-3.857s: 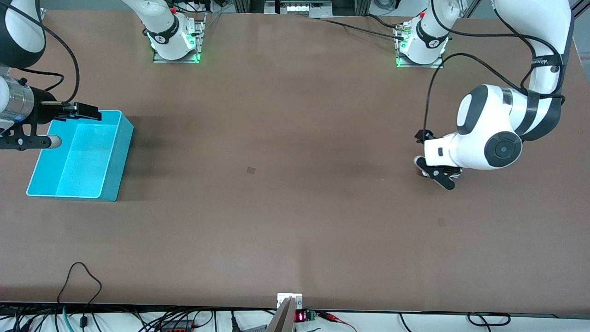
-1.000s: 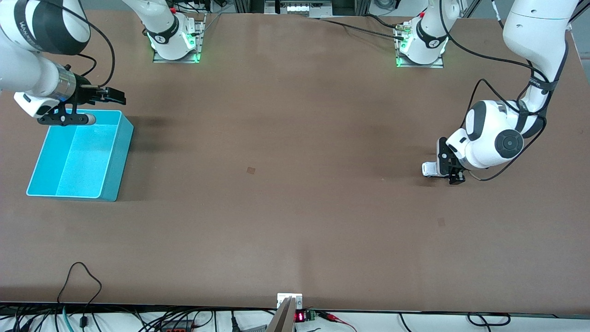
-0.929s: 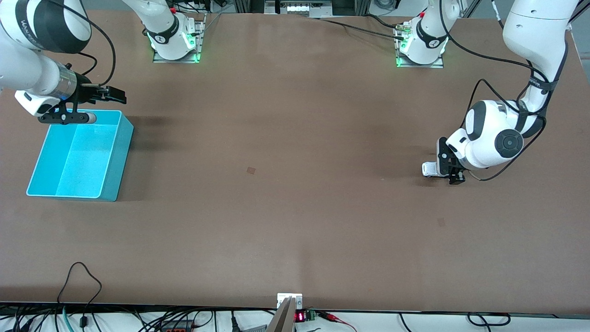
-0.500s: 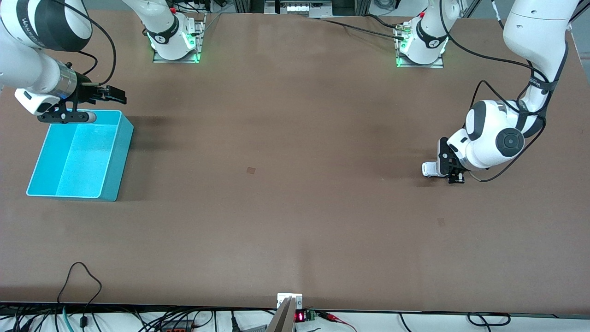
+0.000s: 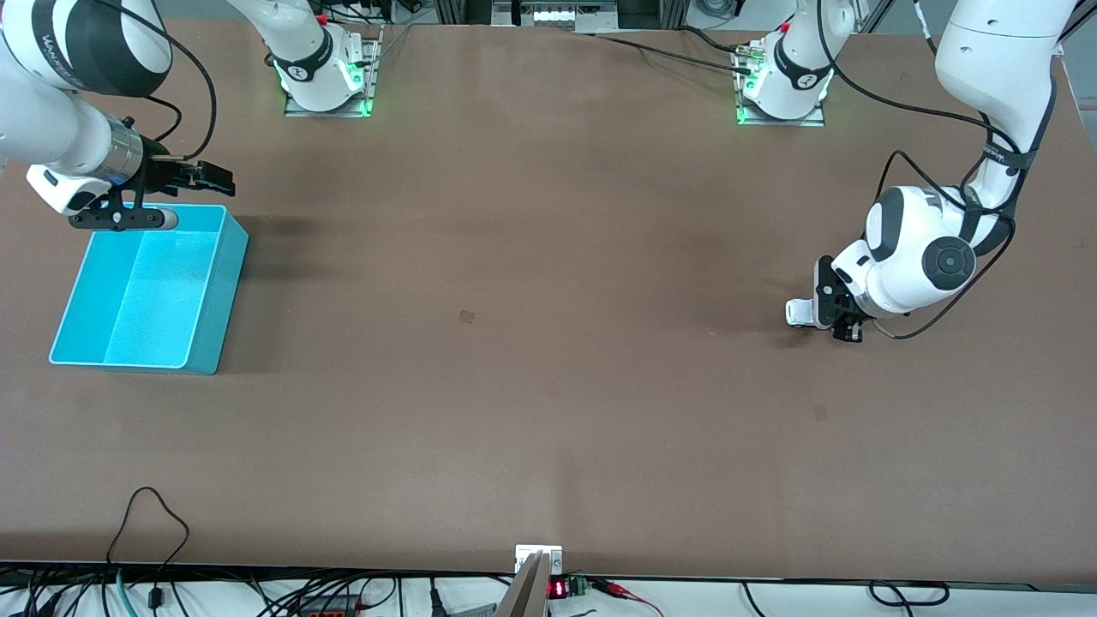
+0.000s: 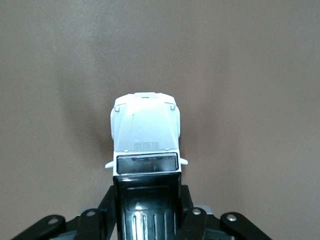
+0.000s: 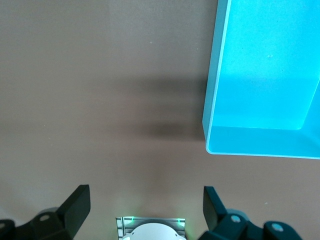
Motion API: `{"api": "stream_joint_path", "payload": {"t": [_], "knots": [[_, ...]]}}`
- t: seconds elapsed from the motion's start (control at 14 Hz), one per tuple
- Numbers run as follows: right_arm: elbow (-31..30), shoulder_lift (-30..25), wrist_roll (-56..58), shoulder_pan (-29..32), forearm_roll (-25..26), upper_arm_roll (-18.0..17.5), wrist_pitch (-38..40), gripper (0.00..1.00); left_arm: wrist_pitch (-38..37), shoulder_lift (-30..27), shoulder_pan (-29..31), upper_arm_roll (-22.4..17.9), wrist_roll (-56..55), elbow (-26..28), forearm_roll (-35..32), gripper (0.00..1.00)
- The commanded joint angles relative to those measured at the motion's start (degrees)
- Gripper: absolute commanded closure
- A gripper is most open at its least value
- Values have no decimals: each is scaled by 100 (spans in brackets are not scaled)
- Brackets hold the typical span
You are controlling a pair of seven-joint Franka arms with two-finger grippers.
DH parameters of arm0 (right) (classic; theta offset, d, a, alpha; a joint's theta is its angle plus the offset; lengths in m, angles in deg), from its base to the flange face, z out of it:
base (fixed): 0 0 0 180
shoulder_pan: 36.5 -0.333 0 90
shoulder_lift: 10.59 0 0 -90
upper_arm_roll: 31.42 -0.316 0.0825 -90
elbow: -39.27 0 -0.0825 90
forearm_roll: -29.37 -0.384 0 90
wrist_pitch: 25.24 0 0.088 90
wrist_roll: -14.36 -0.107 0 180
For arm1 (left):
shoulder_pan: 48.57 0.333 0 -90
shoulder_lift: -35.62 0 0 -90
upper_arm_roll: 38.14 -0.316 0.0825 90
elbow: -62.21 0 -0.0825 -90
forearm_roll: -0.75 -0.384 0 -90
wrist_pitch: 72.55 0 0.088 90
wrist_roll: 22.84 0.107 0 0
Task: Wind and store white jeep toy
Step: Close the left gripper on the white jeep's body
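Note:
The white jeep toy has a white hood and a black roof. It sits low at the table near the left arm's end. My left gripper is shut on its rear body. In the left wrist view the jeep points away from the gripper, with the fingers against its black sides. I cannot tell whether its wheels touch the table. My right gripper is open and empty. It hovers beside the cyan bin's rim that is farther from the front camera.
The cyan bin stands empty at the right arm's end of the table. Both arm bases are along the table edge farthest from the front camera. Cables lie along the near edge.
Since 3.9 s ago the left wrist has turned and now holds the jeep, and the right gripper has moved off the bin. Over the last second almost nothing moves.

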Motion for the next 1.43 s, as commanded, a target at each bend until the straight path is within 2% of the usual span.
{"api": "stream_joint_path", "payload": {"t": [0.0, 0.57, 1.36], "knots": [[-83, -55, -68, -22, 17, -10, -80, 0, 52, -1, 74, 48, -7, 15, -147, 71], [-57, -3, -68, -22, 9, -10, -80, 0, 61, -1, 65, 66, -728, -20, -147, 77], [-13, 67, -68, -13, 0, -10, -71, 0, 78, 61, 74, 83, -315, -21, -156, 84]]}}
